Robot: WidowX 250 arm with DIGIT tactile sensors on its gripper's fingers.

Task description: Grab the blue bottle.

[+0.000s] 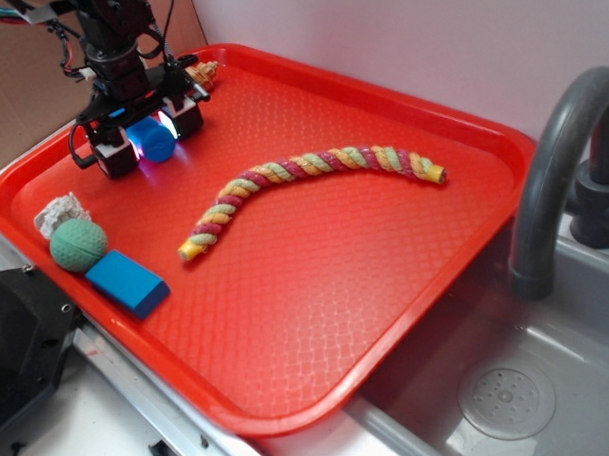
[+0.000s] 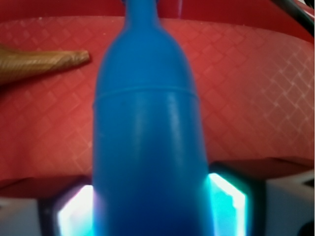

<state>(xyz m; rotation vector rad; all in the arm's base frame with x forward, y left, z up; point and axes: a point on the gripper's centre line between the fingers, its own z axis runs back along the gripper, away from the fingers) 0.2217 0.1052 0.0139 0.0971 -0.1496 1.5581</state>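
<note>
pincer (image 1: 148, 137) is down at the tray's (image 1: 401, 321) far left corner, its pads on either side of the bottle (image 1: 152, 140). the wrist view shows the bottle (image 2: 147, 147) lying on the tray (image 2: 256, 98), neck pointing away, with a lit pad (image 2: 227, 199) tight against each flank. judged: pincer narrowed on the bottle body, contact likely, though no lift is evident.

risks from here:
- smooth round plastic may squirt out forward or roll if the pads sit low on the curve.
- a shallow hold near the base could let the neck droop on lifting.
- tan object (image 2: 39, 63) lies near the neck and could be knocked.

block (image 1: 128, 282), ball (image 1: 79, 244) and rope (image 1: 306, 193) lie well apart and pose no obstruction.
</note>
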